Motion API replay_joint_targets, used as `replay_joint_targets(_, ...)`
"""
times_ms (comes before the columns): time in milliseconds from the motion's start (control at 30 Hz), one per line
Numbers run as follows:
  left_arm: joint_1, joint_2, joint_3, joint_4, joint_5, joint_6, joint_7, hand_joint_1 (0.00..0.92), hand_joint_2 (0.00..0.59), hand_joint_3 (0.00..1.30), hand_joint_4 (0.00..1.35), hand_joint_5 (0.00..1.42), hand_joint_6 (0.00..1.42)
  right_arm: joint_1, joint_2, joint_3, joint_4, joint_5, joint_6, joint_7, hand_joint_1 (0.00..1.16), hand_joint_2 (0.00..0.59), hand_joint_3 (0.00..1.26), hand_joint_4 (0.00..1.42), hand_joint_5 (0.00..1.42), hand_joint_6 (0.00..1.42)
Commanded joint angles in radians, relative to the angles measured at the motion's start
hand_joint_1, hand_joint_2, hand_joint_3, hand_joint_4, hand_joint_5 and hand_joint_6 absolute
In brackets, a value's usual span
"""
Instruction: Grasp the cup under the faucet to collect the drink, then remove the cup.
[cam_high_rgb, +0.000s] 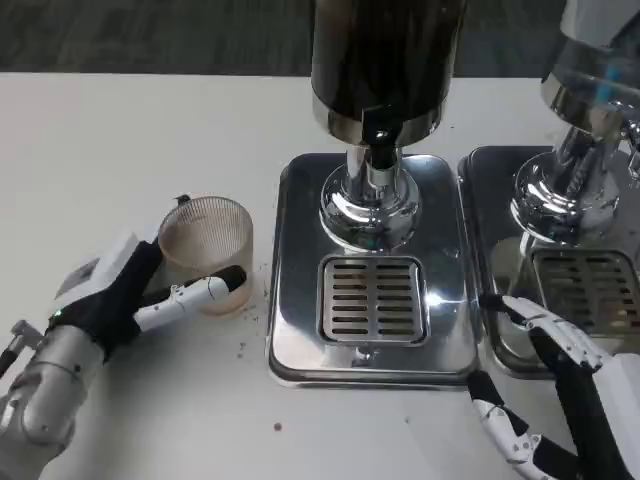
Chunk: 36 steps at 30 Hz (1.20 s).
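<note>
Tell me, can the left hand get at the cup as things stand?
Probably yes. The left hand is already at the cup, fingers wrapping its near side, with nothing between them. The cup stands on the table, left of the drip tray.

The cup (207, 254) stands on the surface (120, 140), left of the drip tray (290, 330), which carries the dispenser (380, 110) at its rear and a grate (372, 298) in front. A second tray (478, 170) sits just right, toward the surface's right edge.
</note>
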Motion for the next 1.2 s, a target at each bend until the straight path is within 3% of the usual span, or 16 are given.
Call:
replay_joint_targets(33,0.014,-0.026,-0.028,0.010,0.032,0.039,0.008,0.067,0.012,0.00,0.00,0.11,0.08,0.014,0.006,-0.005,-0.011,0.002,-0.008,-0.006,0.41,0.397,0.27,0.23,0.27,0.36)
replay_joint_targets(300,0.033,-0.053,-0.029,0.019,0.038,0.034,0.113,0.107,0.023,0.00,0.03,0.20,0.16,0.015,0.011,-0.007,-0.008,0.005,-0.009,-0.005,0.41,0.397,0.28,0.23,0.27,0.36)
replay_joint_targets(433,0.044,-0.092,-0.023,0.037,0.027,0.028,0.175,0.110,0.026,0.10,0.12,0.30,0.24,0.015,0.010,-0.009,-0.007,0.009,-0.008,-0.002,0.41,0.397,0.30,0.24,0.27,0.36)
replay_joint_targets(767,0.042,-0.138,-0.051,0.061,0.049,0.030,0.251,0.134,0.050,0.30,0.35,0.58,0.70,0.038,0.019,-0.014,-0.024,-0.001,-0.001,-0.013,0.46,0.393,0.40,0.26,0.28,0.36)
replay_joint_targets(967,0.032,-0.140,-0.086,0.079,0.069,0.046,0.277,0.146,0.056,0.33,0.40,0.66,0.85,0.051,0.030,-0.018,-0.031,-0.007,0.002,-0.024,0.47,0.401,0.42,0.27,0.29,0.36)
replay_joint_targets(1200,0.029,-0.145,-0.101,0.087,0.086,0.067,0.328,0.240,0.076,0.38,0.47,0.75,0.99,0.056,0.037,-0.020,-0.029,-0.005,-0.003,-0.031,0.47,0.405,0.43,0.27,0.29,0.36)
